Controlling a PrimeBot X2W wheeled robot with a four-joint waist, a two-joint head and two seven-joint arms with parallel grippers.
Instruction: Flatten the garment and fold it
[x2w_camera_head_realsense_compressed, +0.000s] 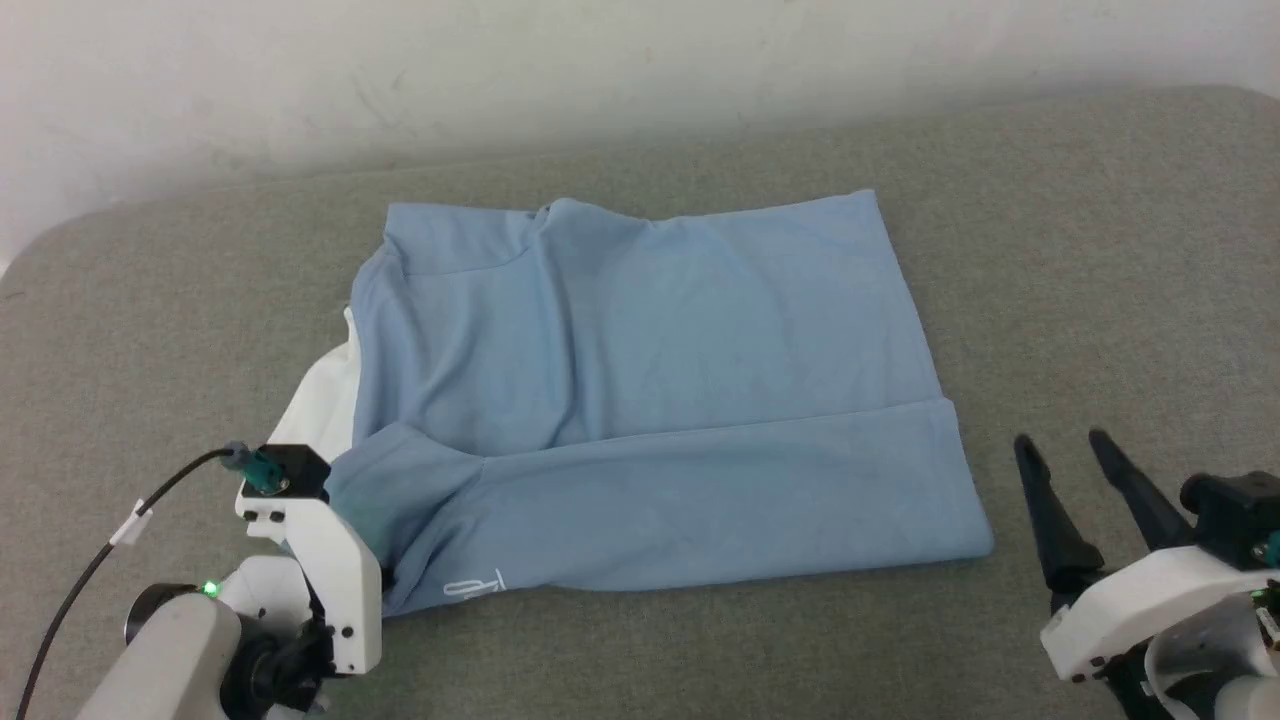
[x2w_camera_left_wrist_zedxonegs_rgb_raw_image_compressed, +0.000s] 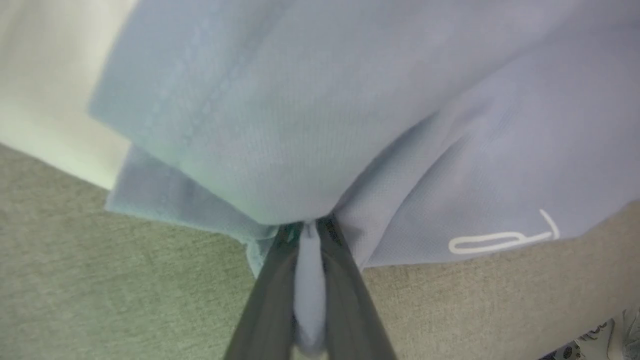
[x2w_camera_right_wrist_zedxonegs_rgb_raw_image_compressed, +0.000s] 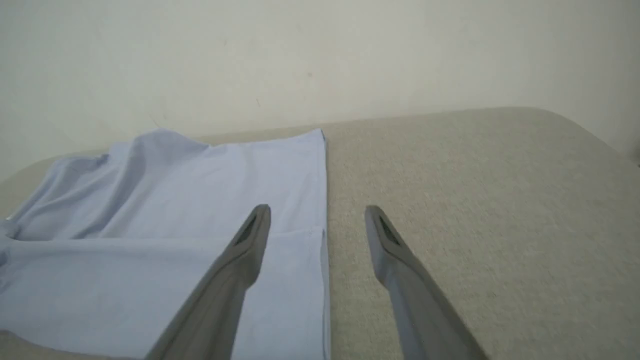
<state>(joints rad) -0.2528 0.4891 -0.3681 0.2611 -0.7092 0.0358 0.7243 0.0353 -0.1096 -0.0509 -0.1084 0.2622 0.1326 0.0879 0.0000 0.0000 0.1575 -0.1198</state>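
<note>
Left wrist view showed the left gripper (x2w_camera_left_wrist_zedxonegs_rgb_raw_image_compressed: 310, 227) pinching the soft, floppy garment (x2w_camera_left_wrist_zedxonegs_rgb_raw_image_compressed: 300, 100) near the bench's (x2w_camera_left_wrist_zedxonegs_rgb_raw_image_compressed: 75, 260) front edge. The open right gripper (x2w_camera_head_realsense_compressed: 1060, 445) should probably grab the garment's near right corner.

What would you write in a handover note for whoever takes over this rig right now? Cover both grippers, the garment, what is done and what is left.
Left gripper: shut on the garment, pinching its near left corner beside the logo.
Right gripper: open, empty, just off the garment's right edge.
Garment: spread on the grey surface, near band lying over the body.
Done: mostly flat, apparently one fold.
To do: smooth far-left creases, tuck the white lining, finish folding.
</note>
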